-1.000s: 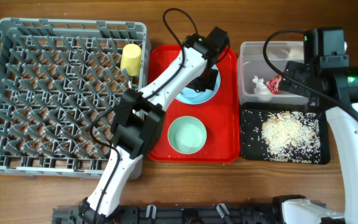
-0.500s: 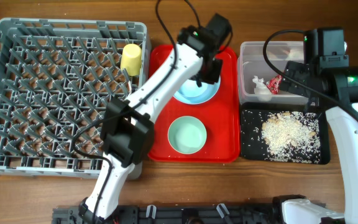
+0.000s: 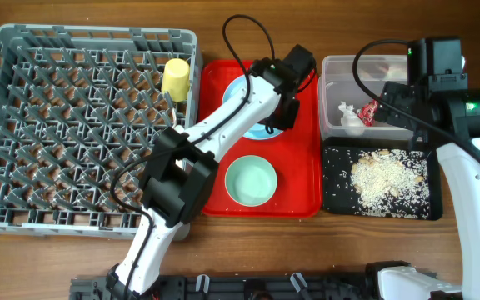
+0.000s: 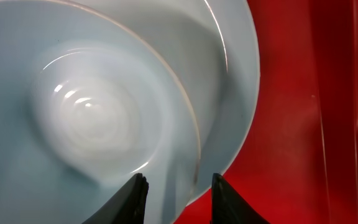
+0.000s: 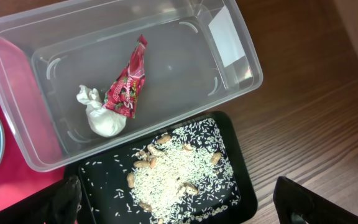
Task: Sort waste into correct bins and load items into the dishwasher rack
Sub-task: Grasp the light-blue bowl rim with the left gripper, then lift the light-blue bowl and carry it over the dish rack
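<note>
Loading step: on the red plastic tray (image 3: 300, 179), the left gripper (image 4: 178, 190) stands parted and empty astride the round light blue bowl (image 4: 86, 118) at its rim. Next it should pinch that rim and lift toward the grey pegged crate (image 3: 90, 33) left of the tray.

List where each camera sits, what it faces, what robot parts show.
Overhead: above table, facing down on rack, red tray, left arm, right arm.
Left wrist: on left arm, close over blue bowl; left end effector tips show.
Right wrist: on right arm, above clear tub, black tray; right end effector tips show.
Overhead and right wrist share the tub.
</note>
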Robot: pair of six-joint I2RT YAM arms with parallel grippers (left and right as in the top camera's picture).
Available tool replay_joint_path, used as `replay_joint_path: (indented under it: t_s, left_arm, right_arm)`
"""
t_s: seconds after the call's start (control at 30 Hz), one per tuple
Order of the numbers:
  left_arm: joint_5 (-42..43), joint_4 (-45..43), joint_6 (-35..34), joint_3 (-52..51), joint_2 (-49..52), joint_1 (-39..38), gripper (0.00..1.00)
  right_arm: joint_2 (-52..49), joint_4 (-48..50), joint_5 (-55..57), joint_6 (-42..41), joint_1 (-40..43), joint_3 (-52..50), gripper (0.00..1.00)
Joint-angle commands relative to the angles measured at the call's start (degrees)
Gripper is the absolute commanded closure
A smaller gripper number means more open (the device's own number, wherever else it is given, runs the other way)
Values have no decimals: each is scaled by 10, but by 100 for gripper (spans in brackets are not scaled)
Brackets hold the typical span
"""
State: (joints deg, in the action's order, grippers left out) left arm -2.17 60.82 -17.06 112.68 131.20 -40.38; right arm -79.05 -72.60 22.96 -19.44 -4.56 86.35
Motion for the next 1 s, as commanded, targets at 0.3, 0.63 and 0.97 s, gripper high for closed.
replay_joint_path:
  t_s: [0.3,0.63,0.97]
  left_arm:
    - [-12,-22,1,-35,1,1,79]
    - [-21,-30,1,-39,1,1,83]
    - [-52,-34,1,-38,0,1,96]
  right_arm:
    - [6,1,-2,-1,1,2,0]
    - [6,1,-2,-1,1,2,0]
    - [6,1,-2,-1,1,2,0]
